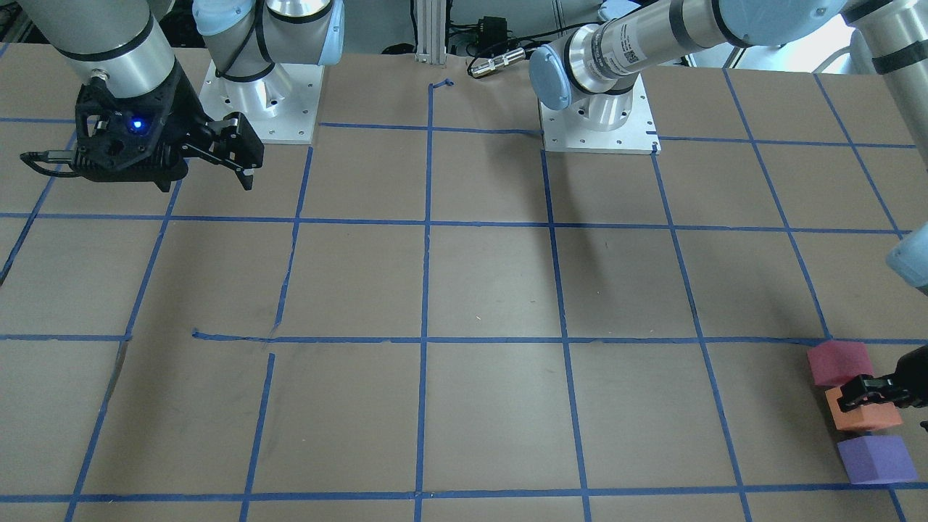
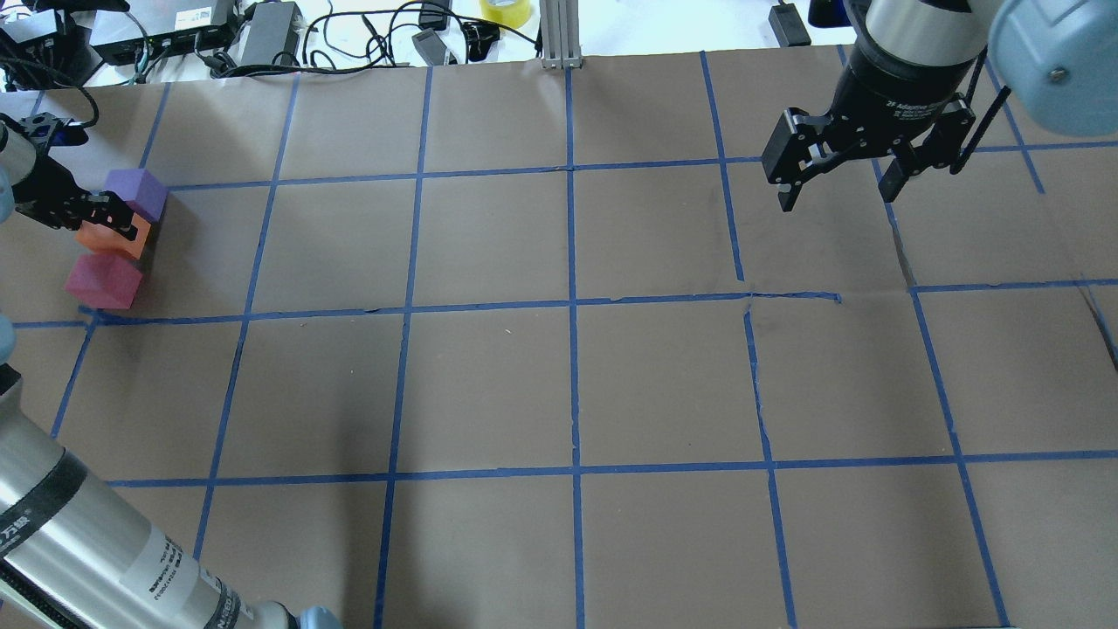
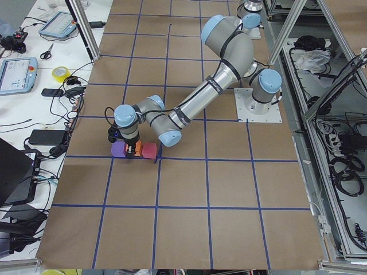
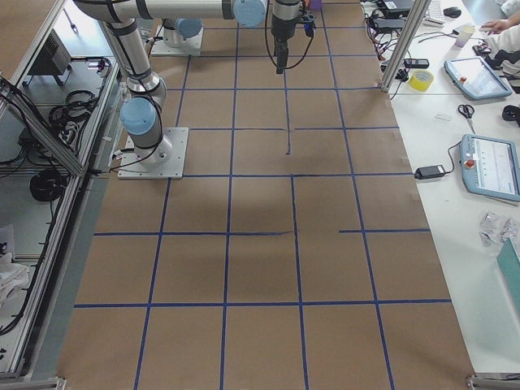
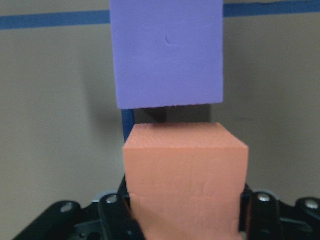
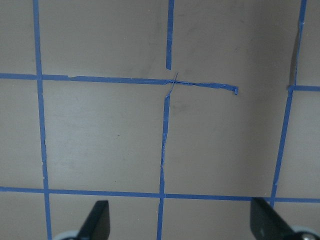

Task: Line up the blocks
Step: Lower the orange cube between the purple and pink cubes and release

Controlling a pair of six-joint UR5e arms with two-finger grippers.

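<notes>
- At the left edge of the tabletop [image 2: 489,384], as seen from overhead, three foam blocks are set in a short row: a purple block [image 2: 135,192] farthest from the robot, an orange block [image 2: 109,242] in the middle, and a pinkish-red block [image 2: 103,281] nearest.
- The left gripper [image 2: 106,218] is clamped on the orange block, with its fingers pressed to two opposite sides.
- In the left wrist view, a narrow shadowed gap is seen between the orange block and the purple block just beyond it.
- Whether the orange block rests on the tabletop or is slightly raised cannot be told.
- The pinkish-red block is placed just beside the orange one, close to a crossing of the blue tape lines [image 2: 410,307]; whether the two blocks touch cannot be judged.
- The right gripper [image 2: 836,199] is held above the tabletop on the opposite side, well apart from the blocks, with its jaws spread wide and nothing between them.
- Only brown paper and blue tape are shown under it in the right wrist view.
</notes>
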